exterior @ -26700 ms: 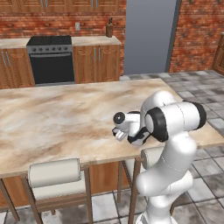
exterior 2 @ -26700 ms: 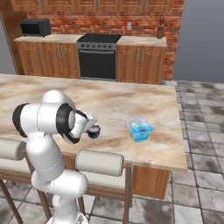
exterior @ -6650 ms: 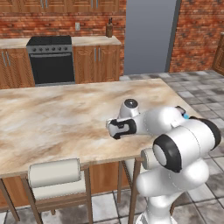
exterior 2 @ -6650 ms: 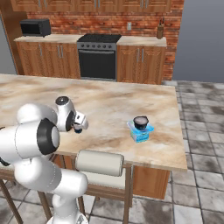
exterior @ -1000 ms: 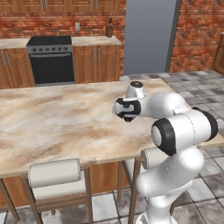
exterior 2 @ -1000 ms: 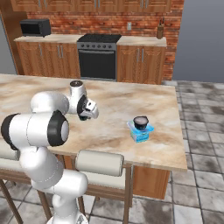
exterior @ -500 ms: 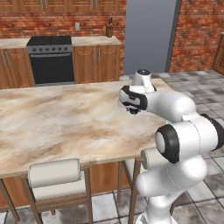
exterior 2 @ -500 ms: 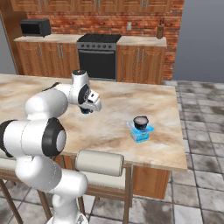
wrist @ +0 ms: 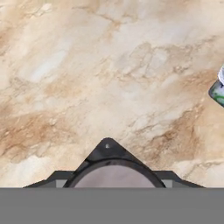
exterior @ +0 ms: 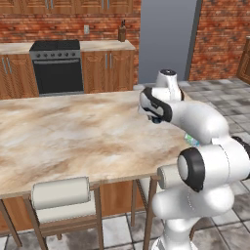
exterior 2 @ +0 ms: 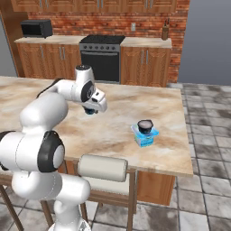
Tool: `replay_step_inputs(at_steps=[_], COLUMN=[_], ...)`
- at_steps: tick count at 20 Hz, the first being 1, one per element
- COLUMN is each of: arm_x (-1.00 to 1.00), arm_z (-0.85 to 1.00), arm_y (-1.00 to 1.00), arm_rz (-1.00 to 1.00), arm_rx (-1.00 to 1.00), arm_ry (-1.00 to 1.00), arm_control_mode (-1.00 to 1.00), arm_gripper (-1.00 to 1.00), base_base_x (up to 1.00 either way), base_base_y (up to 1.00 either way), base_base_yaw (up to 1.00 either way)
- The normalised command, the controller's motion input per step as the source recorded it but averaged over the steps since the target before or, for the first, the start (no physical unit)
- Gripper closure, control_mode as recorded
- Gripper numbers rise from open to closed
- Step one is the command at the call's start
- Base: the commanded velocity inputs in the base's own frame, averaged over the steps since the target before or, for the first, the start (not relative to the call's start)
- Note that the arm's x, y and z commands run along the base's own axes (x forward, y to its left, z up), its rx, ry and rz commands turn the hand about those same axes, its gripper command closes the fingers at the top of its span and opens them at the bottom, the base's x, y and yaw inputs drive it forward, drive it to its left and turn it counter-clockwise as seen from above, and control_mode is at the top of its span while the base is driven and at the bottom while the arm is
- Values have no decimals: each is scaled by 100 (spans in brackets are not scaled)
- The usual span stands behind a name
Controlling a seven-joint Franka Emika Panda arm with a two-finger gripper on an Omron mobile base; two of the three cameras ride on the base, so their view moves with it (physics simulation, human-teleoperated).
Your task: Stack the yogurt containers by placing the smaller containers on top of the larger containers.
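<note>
The long marble-topped table [exterior 2: 117, 126] is spanning both base views, with padded stools tucked along its near edge; its veined surface is also running under the hand camera.

The white arm is reaching across the table, and the end effector [exterior 2: 91, 110] is hanging low over the marble, just behind the middle of the table. Compared with one second ago, the hand is sitting farther toward the far edge and more toward the tub's side; half a second ago it was partway along that path. In the left base view the end effector [exterior: 155, 118] is pointing down beside the arm's forearm.

A small round dark cup with a pale top [wrist: 114, 174] is sitting between the finger tips in the hand view, so the end effector is gripping it, jaws partly spread around its body.

The pale blue translucent squarish tub with green marks [exterior 2: 145, 136] is standing on the table near the right end, well apart from the end effector. It is unchanged over the last second. A second small dark cup [exterior 2: 145, 126] is resting on top of it. The tub's edge [wrist: 218, 89] is showing at the right border of the hand view.
</note>
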Motion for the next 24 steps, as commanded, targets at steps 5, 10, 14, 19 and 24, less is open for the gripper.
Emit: replay_step_inputs(at_steps=[5,10,14,19,24], arm_x=[-40,-52,-48,-30,-11], arm_z=[16,5,10,20,36], arm_y=[-25,-33,-32,-29,-26], arm_rz=[-3,-4,-5,-4,-2], arm_rx=[0,0,0,0,0], arm_ry=[0,-2,0,0,0], arm_control_mode=[-100,-100,-100,-100,-100], arm_gripper=[100,100,100,100,100], base_base_x=[0,0,0,0,0], base_base_y=[0,0,0,0,0], base_base_yaw=[0,0,0,0,0])
